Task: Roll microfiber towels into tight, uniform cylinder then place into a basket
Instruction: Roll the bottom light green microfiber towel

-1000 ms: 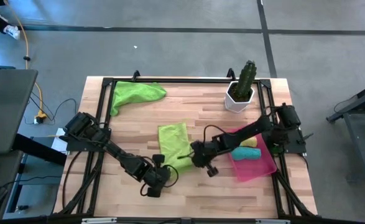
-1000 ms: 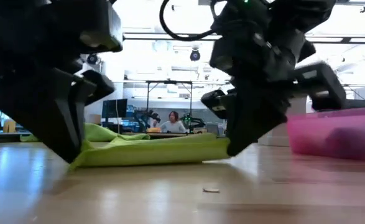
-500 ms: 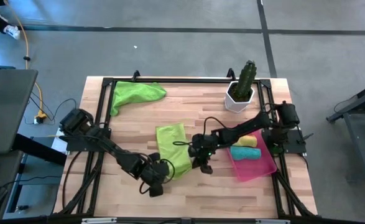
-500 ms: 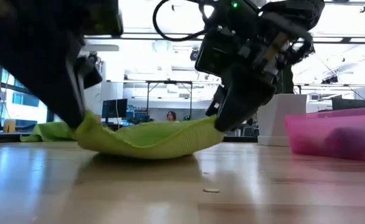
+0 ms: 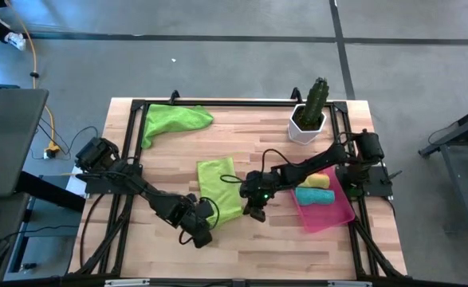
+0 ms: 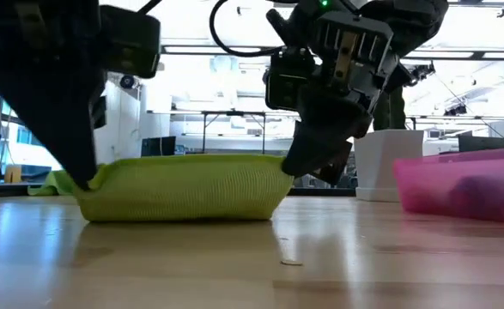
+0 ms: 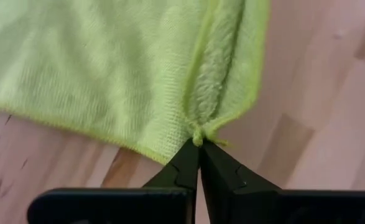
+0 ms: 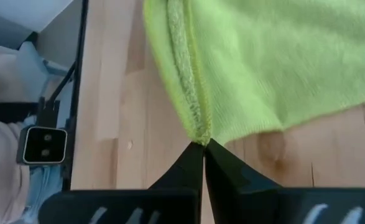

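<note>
Over on the far left of the wooden table (image 5: 170,163), a crumpled lime towel (image 5: 172,121) lies loose near the black frame. Nearer the middle, the left gripper (image 5: 204,215) sits low at the near edge of the second lime green towel (image 5: 220,188), fingers pinched tight on its hem; the left wrist view shows the fingertips (image 7: 199,163) closed on a bunched corner (image 7: 198,134) of the cloth. This towel lies flat mid-table, its near part doubled over, and in the low view (image 6: 181,188) it stands as a thick folded band between the two arms. Just to its right, the right gripper (image 5: 249,196) nips the towel's right-hand edge, fingers clamped together on the fabric (image 8: 199,135). Further right, the pink basket (image 5: 333,215) rests near the table's right side, holding a yellow roll (image 5: 320,182) and a teal roll (image 5: 314,196) side by side. Beyond it, at the far right, stands a white pot with a cactus (image 5: 311,112).
</note>
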Motion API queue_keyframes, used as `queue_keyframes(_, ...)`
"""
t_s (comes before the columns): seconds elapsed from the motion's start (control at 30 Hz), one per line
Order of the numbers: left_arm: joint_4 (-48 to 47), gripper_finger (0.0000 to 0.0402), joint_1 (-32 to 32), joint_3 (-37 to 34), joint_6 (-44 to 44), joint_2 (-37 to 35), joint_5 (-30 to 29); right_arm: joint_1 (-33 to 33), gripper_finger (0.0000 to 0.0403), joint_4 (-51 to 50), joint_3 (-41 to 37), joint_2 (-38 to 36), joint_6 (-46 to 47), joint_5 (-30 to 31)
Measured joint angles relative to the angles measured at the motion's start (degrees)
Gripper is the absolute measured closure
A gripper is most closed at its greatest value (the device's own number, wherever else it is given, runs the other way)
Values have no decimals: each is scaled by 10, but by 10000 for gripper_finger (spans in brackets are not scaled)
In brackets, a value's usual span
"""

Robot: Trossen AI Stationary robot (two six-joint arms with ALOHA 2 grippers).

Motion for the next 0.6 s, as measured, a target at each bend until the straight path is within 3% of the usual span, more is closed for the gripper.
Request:
queue_keyframes(0.17, -53, 397, 1, 0, -73, 0, -9, -14, 403, 3, 1, 0, 14, 29)
queue_keyframes(0.43, -71, 397, 2, 0, -207, 0, -70, -33, 403, -4, 1, 13, 66, 147)
queue_keyframes(0.6, -79, 397, 16, 1, -280, 10, -83, -36, 403, -2, 1, 33, 65, 185)
